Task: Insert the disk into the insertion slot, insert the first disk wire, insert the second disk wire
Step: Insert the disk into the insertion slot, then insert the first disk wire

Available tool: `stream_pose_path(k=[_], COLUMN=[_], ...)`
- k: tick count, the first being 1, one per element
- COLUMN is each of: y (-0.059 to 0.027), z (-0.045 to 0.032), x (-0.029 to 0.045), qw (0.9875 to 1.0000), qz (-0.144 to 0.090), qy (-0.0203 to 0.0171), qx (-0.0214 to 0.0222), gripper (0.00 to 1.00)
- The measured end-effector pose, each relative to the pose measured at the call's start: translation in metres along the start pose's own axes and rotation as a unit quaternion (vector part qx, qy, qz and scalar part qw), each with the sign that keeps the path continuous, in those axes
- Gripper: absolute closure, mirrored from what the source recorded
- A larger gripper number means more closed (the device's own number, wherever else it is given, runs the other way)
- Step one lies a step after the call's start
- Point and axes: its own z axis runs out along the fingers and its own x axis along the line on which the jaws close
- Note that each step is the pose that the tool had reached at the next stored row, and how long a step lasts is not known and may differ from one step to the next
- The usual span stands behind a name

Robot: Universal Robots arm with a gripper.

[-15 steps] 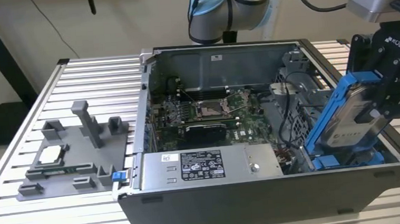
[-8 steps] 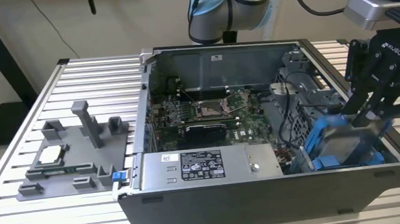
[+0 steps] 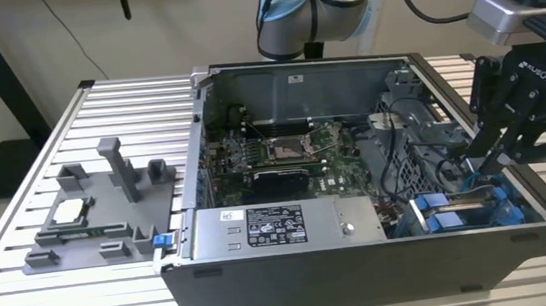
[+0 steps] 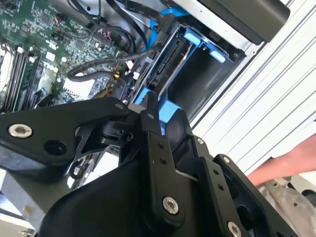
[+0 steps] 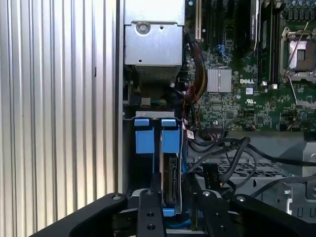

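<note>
A slatted aluminium table [image 3: 116,99] carries an open computer case [image 3: 359,277], lying on its side with its inside facing up.

The disk [image 5: 171,180] stands on edge in the insertion slot [image 3: 469,203], which sits in the corner of the case nearest the exterior view's right. In the first wrist view the disk's silver edge runs down into the bay, and a bit of its blue carrier shows at the outer end. Two blue tabs [image 5: 157,136] stand side by side at the bay's far end.

The gripper [image 3: 486,165] reaches down into that corner of the case. Its black fingers [image 5: 149,207] are spread wide, one to each side of the disk's outer end.

Black cables [image 5: 237,153] loop inside the case just beside the bay. Past them lies the green motherboard [image 3: 283,152], filling the middle of the case. The silver power-supply box [image 3: 278,228] lies along the case's near wall, next to the bay. Outside the case, on the exterior view's left, a grey fixture [image 3: 104,208] rests on the slats.
</note>
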Motion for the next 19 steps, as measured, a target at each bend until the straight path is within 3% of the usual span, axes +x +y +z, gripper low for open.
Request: stream_pose_path(k=[6,10,14,19], y=[0.0006,0.0016,0.0040,0.0041], z=[-0.0032,-0.0092,-0.0096,-0.0095], x=[-0.0036,-0.0077,-0.0140,-0.0146], qw=[1.0000,1.0000,1.0000,1.0000], qz=[0.000,0.000,0.000,0.000], qy=[0.0001,0.0001,0.0003,0.0001], qx=[0.0000,0.0000,0.0000,0.0000], gripper=[0.00,0.00,0.00,0.00])
